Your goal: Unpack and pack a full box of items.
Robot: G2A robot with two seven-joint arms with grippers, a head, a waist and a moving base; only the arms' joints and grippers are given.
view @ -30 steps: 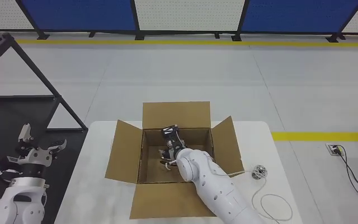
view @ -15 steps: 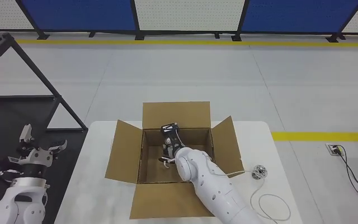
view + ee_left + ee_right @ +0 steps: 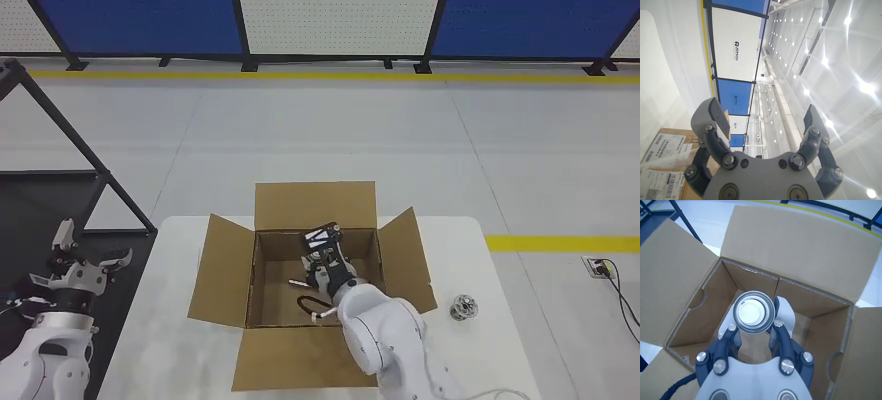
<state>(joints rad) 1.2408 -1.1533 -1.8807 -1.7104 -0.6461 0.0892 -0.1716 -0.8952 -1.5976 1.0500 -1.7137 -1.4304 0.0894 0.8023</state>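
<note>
An open cardboard box (image 3: 314, 205) stands on the white table (image 3: 165, 345). My right gripper (image 3: 754, 308) hangs over the box's inside, shut on a metal can (image 3: 754, 315) whose round silver end with a white centre faces the wrist camera. From above, the can (image 3: 322, 238) shows near the box's back wall, with the right gripper (image 3: 322, 254) just under it. The box (image 3: 791, 237) floor below looks bare, with all flaps folded out. My left gripper (image 3: 86, 266) is off the table's left side, open and holding nothing. The left gripper (image 3: 762, 104) points up at the ceiling.
A small round silver object (image 3: 462, 306) lies on the table right of the box, with a thin cable (image 3: 492, 394) near the front edge. A black metal frame (image 3: 95, 165) stands at the left. A labelled carton (image 3: 668, 140) sits beside the left gripper.
The right gripper has shifted a little to the right with the can, and its arm has swung in closer. The left gripper has moved slightly right.
</note>
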